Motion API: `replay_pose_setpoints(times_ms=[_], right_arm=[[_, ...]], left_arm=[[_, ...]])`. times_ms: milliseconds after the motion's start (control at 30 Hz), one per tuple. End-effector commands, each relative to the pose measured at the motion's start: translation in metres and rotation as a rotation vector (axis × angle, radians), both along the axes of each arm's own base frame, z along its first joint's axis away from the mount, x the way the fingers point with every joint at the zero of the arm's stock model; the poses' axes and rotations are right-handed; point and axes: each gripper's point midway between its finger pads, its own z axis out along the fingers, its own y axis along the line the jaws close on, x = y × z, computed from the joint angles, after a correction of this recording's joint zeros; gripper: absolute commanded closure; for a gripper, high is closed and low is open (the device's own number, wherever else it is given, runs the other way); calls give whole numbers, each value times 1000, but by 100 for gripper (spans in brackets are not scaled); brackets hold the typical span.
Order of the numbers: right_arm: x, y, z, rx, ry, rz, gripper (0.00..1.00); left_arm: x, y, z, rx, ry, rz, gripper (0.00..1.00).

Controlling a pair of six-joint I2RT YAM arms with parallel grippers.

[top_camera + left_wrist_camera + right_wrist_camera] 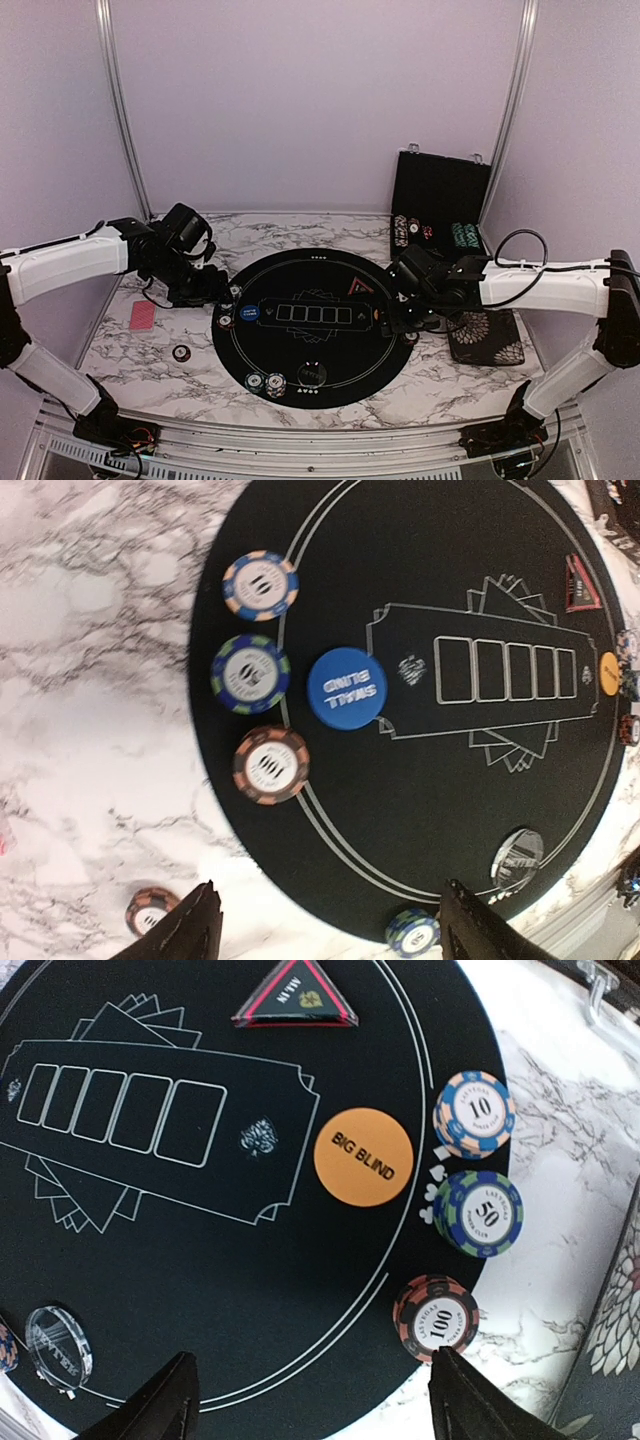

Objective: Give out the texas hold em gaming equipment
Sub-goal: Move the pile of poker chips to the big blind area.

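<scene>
A round black poker mat (315, 330) lies mid-table. My left gripper (330, 925) hangs open over its left rim, nothing between the fingers. Beyond it stand three chip stacks: blue-orange (260, 584), blue-green (250, 673) and black-red (271, 764), beside the blue small blind button (347, 688). My right gripper (315, 1400) is open above the right rim; one fingertip (448, 1362) sits right at the edge of the 100 stack (436, 1318). The 50 stack (484, 1211), the 10 stack (474, 1113) and the orange big blind button (363, 1156) lie further on. Red-backed cards (143, 316) rest on the marble at left.
The open black chip case (440, 195) stands at the back right, the floral pad (490, 335) under the right arm. A lone chip (181, 352) lies on the marble at left. Two chip stacks (266, 383) and a clear dealer button (313, 373) sit at the mat's near rim.
</scene>
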Motion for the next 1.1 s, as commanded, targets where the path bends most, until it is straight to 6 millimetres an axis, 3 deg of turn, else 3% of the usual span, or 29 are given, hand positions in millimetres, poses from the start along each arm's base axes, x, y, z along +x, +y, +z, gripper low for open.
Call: replay_pose_setpoints(times_ms=[0, 133, 333, 1067], right_arm=[[15, 24, 30, 54, -92, 91, 23], [22, 33, 41, 69, -128, 142, 22], [27, 40, 53, 93, -164, 192, 22], [36, 32, 71, 125, -220, 211, 21]], left_arm=[[-31, 51, -16, 144, 63, 157, 24], [-54, 75, -28, 191, 102, 236, 24], [-73, 87, -47, 215, 161, 287, 24], [-82, 88, -96, 250, 277, 300, 28]])
